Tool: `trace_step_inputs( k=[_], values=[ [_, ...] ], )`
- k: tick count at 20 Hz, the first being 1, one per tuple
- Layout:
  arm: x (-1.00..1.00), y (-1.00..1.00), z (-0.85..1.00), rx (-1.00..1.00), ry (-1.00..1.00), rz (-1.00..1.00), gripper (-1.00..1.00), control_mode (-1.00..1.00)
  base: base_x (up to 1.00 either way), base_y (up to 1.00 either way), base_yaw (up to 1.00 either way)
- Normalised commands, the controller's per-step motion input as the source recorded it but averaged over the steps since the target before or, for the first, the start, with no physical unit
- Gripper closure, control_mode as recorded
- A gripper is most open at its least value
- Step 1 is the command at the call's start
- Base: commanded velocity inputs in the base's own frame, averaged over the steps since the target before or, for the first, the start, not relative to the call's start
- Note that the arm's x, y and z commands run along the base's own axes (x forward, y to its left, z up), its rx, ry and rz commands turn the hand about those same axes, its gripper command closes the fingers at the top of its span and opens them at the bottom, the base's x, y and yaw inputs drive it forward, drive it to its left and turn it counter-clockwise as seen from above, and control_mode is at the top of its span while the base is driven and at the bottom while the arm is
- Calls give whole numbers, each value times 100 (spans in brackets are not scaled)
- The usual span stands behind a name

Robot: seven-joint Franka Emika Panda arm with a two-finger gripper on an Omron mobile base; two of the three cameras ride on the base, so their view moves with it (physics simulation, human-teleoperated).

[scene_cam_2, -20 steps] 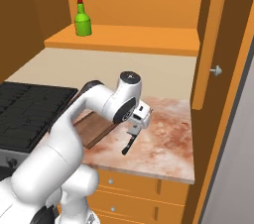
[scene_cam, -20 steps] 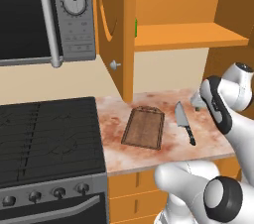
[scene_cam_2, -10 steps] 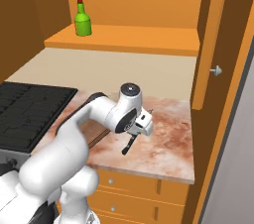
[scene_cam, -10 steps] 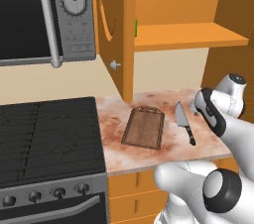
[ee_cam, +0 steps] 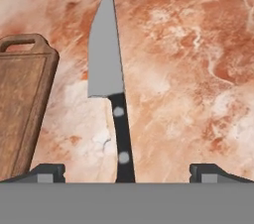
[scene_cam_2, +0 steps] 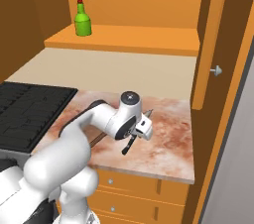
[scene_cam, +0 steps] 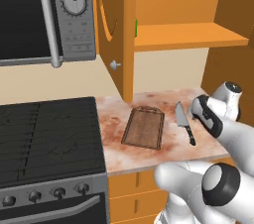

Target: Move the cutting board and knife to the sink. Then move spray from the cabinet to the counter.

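Observation:
The knife (ee_cam: 110, 77) lies on the marbled counter (ee_cam: 193, 69), blade pointing away from the hand. My gripper (ee_cam: 128, 171) is open low over it, one fingertip on each side of the dark handle. The brown cutting board (ee_cam: 22, 104) lies flat just left of the knife. From the base, the knife (scene_cam: 184, 122) sits right of the cutting board (scene_cam: 144, 128), with the gripper (scene_cam: 195, 117) at its handle end. The green spray (scene_cam_2: 82, 15) stands on the shelf of the open orange cabinet (scene_cam_2: 124, 37). The sink is out of view.
A black stove (scene_cam: 49, 139) borders the counter on the left, with a microwave (scene_cam: 39, 15) above it. The open cabinet door (scene_cam: 116, 29) hangs over the counter's back. The other door (scene_cam_2: 213, 34) with a round knob stands at the right.
The hand has come down and in toward the knife. Its jaws have stayed wide apart. Knife, board and spray have not moved.

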Motion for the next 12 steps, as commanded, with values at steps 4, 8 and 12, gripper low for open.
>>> trace_step_inputs(
  k=[4, 8, 12],
  values=[
    [0, 7, -36, -4, 0, 0, -100, -100, 0, 0, 0],
    [8, 18, -30, -1, 4, 0, -100, -100, 0, 0, 0],
    [9, 18, -39, -1, 3, 0, -100, -100, 0, 0, 0]
  ],
)
